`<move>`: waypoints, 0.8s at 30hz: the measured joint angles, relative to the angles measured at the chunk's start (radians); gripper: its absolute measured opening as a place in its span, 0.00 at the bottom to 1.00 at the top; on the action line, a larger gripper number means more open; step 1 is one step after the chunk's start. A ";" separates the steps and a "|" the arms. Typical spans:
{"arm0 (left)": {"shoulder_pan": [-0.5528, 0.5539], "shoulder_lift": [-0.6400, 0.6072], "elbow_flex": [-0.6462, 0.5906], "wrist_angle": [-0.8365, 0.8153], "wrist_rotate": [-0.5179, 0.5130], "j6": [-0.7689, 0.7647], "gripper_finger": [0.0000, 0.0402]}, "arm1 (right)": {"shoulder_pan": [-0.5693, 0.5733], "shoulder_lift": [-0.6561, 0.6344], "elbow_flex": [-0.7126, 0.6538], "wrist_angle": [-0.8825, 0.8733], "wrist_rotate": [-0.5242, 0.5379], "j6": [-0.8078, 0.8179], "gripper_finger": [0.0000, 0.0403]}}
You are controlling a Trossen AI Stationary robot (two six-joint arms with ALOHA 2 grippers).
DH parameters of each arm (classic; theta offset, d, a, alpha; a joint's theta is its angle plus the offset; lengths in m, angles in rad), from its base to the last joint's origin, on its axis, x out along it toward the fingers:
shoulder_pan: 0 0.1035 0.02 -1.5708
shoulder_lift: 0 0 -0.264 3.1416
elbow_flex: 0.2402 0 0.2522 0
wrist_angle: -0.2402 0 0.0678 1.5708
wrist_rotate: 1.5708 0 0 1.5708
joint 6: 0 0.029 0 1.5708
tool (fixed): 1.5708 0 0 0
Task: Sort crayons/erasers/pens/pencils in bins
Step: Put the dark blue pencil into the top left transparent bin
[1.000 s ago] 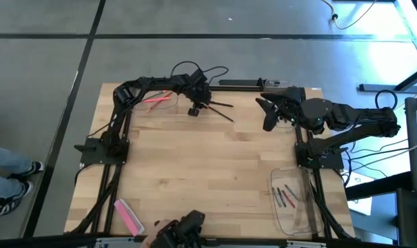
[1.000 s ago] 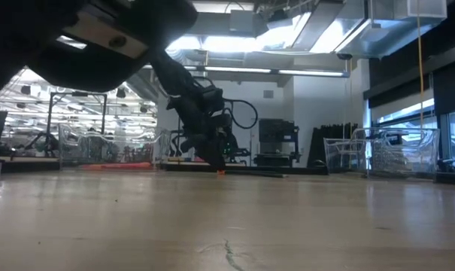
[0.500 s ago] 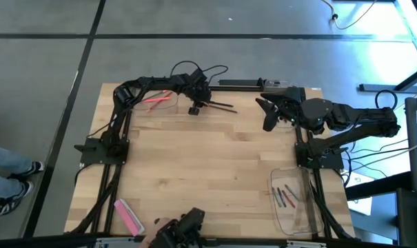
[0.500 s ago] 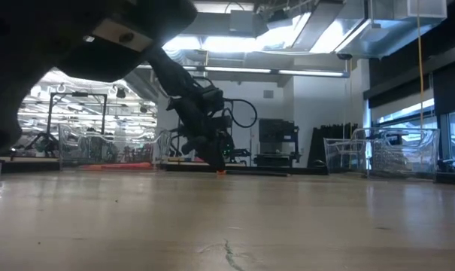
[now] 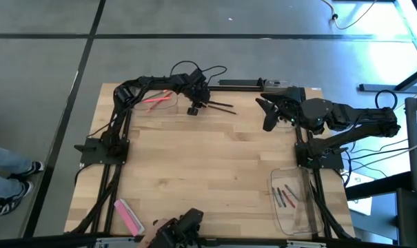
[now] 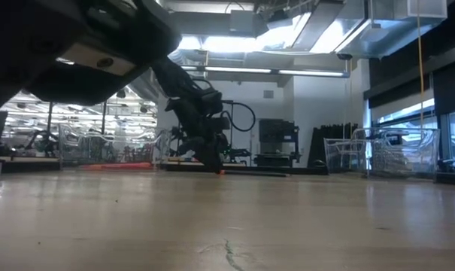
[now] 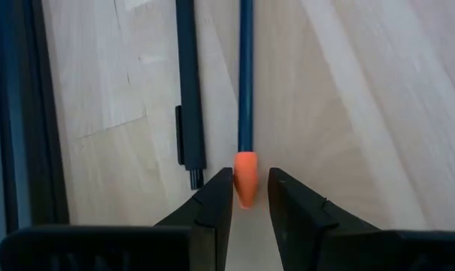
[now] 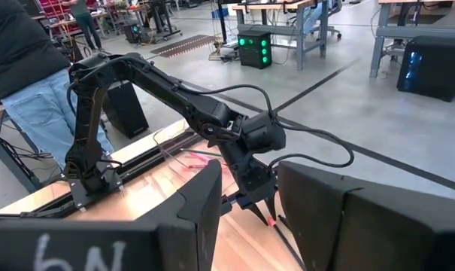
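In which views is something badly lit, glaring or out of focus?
Low view: a dark, blurred arm part fills the upper-left corner, and the ceiling lights glare. High view: the floor at the right has a blue cast. Left wrist view: sharp and evenly lit on the orange-tipped pencil between the left gripper's fingers.

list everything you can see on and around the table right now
pencils or pens: two, pink-red, in the far-left bin
pen: one, black, far side of the table
pencil: one, blue with an orange tip, beside the pen
crayons: several, mixed colours, in the near-right bin
bar: one, flat pink, near-left corner
person: one, jeans and trainers, left of the table
left claw: fingers either side of the orange tip
right claw: open, waiting far right
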 joint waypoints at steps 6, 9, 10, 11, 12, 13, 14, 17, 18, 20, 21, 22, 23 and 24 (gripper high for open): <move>0.007 0.000 0.000 -0.006 0.018 -0.001 0.19 | 0.000 0.000 0.000 0.007 0.000 0.000 0.33; 0.007 0.000 0.000 -0.007 0.019 -0.001 0.19 | 0.000 0.000 0.000 0.014 0.001 0.000 0.33; 0.007 0.000 0.000 -0.009 0.020 -0.005 0.18 | 0.000 0.000 0.000 0.017 0.000 0.000 0.33; 0.007 0.000 0.000 -0.010 0.019 -0.019 0.18 | 0.000 0.000 0.000 0.017 0.000 0.000 0.33; 0.007 0.000 0.000 -0.010 0.019 -0.037 0.18 | 0.000 0.000 0.000 0.017 0.000 0.000 0.33; 0.005 0.000 0.000 -0.010 0.016 -0.063 0.18 | 0.000 0.000 0.000 0.017 0.000 0.000 0.33; 0.004 0.000 0.000 -0.010 0.010 -0.076 0.18 | 0.000 0.000 0.000 0.017 0.000 0.000 0.33; 0.004 0.000 0.000 -0.010 0.001 -0.055 0.18 | 0.000 0.000 0.000 0.028 0.000 0.001 0.33; 0.004 0.000 0.000 -0.010 0.001 -0.053 0.18 | 0.000 0.000 0.000 0.030 0.000 0.001 0.33; 0.004 0.000 0.000 -0.013 0.000 -0.053 0.17 | 0.000 0.000 0.000 0.035 0.000 0.000 0.33; 0.003 0.000 0.000 -0.016 0.000 -0.054 0.16 | 0.000 0.000 0.000 0.035 0.000 0.000 0.33; 0.001 0.000 0.000 -0.019 -0.001 -0.053 0.14 | 0.000 0.000 0.000 0.035 0.000 0.000 0.33; -0.001 0.000 0.001 -0.024 -0.002 -0.053 0.11 | 0.000 0.000 0.000 0.035 0.000 0.000 0.33; -0.002 0.000 0.001 -0.026 -0.005 -0.052 0.09 | 0.000 0.000 0.000 0.035 0.000 0.000 0.33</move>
